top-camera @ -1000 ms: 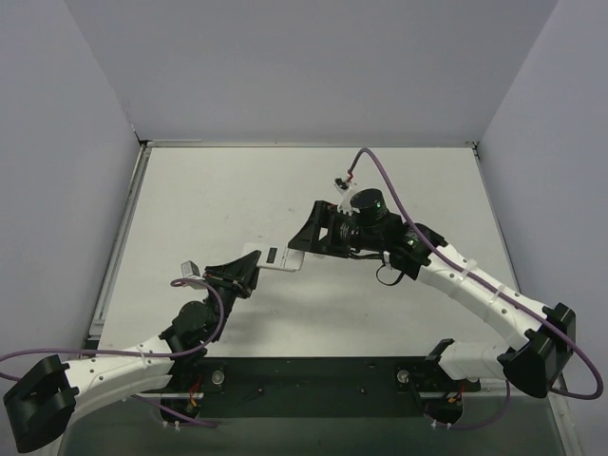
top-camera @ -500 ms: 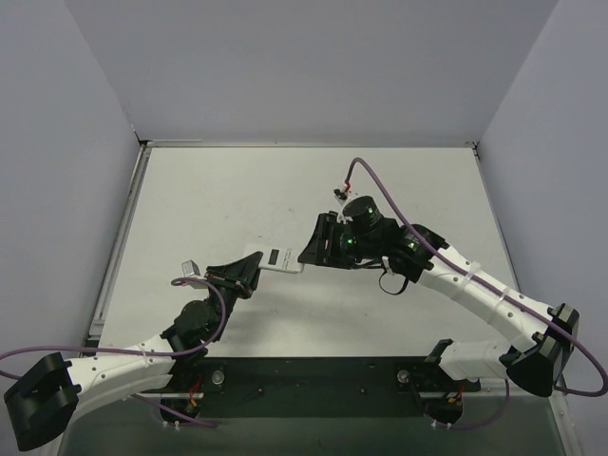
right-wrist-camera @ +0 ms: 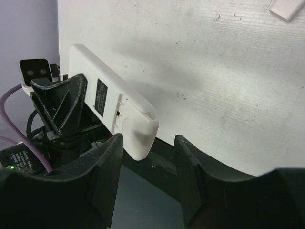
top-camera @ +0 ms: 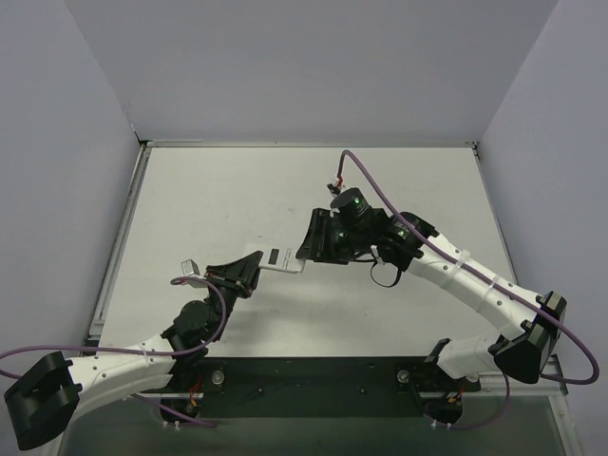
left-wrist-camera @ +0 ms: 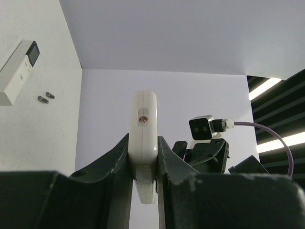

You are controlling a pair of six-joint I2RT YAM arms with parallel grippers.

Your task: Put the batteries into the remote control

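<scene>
White plastic, stiff and slick-looking: the left gripper (top-camera: 245, 271) clamps one end of the remote control (top-camera: 275, 257), holding it above the worktop's (top-camera: 209, 199) middle. The right gripper (top-camera: 311, 249) straddles the free end, jaws apart. It looks light, so a modest pinch near that end should do.

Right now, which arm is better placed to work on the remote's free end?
Right. The left gripper is shut on the remote and holds it up, so it is busy as the clamp. The right gripper is open, its fingers either side of the free end, probably ready to close or push there.
</scene>
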